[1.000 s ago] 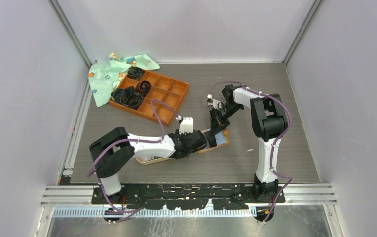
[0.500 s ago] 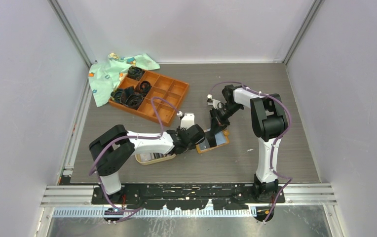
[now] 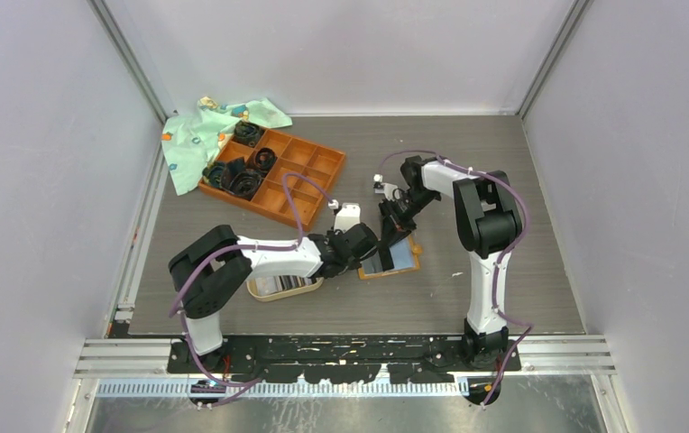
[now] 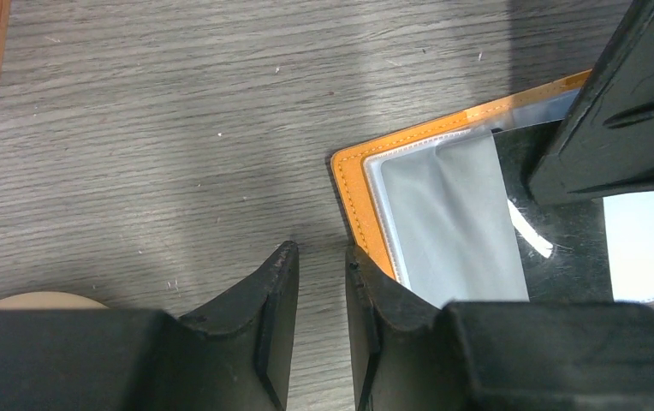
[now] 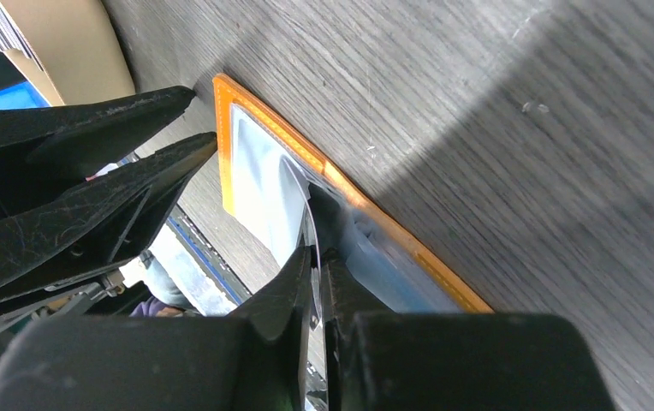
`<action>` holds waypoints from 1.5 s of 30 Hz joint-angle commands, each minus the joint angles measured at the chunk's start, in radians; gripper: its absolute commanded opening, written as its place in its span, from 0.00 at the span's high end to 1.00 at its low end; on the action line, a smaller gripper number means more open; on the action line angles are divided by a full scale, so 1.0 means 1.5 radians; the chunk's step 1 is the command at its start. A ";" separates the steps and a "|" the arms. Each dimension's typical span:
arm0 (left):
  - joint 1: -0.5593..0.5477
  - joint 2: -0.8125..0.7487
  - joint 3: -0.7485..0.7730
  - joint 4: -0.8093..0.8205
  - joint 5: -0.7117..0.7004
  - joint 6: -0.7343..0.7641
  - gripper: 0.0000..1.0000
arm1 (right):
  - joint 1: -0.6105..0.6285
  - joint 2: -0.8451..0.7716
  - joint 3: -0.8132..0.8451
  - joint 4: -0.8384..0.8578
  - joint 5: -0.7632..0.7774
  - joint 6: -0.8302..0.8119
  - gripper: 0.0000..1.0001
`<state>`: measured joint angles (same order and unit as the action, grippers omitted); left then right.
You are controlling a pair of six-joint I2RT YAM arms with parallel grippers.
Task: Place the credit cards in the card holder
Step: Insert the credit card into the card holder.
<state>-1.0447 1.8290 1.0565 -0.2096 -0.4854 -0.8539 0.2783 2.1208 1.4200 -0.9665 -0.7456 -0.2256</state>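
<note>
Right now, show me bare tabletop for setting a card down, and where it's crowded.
Free: table right of the right arm, to the wall; the strip between card holder and near edge. Crowded: at the card holder, where left gripper and right gripper meet, beside the oval dish.

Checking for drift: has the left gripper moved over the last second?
Yes. The left gripper shifted slightly back, toward the orange tray.

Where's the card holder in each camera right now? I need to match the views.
Top external: card holder lies at centre, between the two arms' ends.
Left wrist: right half, orange rim showing.
Right wrist: diagonal band, upper left to lower right.
Shared landmark: its orange stitched corner beside the left gripper.
</note>
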 commanded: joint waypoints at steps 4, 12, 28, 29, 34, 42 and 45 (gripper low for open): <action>0.002 0.036 -0.014 0.004 0.068 -0.003 0.71 | 0.012 0.021 0.002 0.040 0.031 0.005 0.86; 0.003 -0.042 -0.049 0.018 0.061 0.022 0.69 | 0.006 0.008 -0.011 0.061 0.030 0.024 0.84; -0.066 -0.178 -0.128 0.262 0.164 0.121 0.66 | 0.004 0.010 -0.011 0.056 0.028 0.018 0.83; -0.072 -0.167 -0.117 0.267 0.157 0.118 0.66 | 0.005 0.010 -0.011 0.056 0.027 0.017 0.83; -0.088 -0.080 -0.010 0.208 0.118 0.093 0.72 | 0.004 0.011 -0.011 0.054 0.031 0.017 0.83; -0.096 0.054 0.128 0.143 0.086 0.087 0.77 | 0.004 0.013 -0.010 0.055 0.036 0.016 0.83; -0.097 0.091 0.172 0.101 0.079 0.089 0.78 | 0.005 0.013 -0.011 0.054 0.035 0.015 0.83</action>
<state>-1.1847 1.9213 1.2263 0.0139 -0.3222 -0.7246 0.2787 2.1307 1.4136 -0.9440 -0.7597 -0.1837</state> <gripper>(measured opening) 0.227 0.170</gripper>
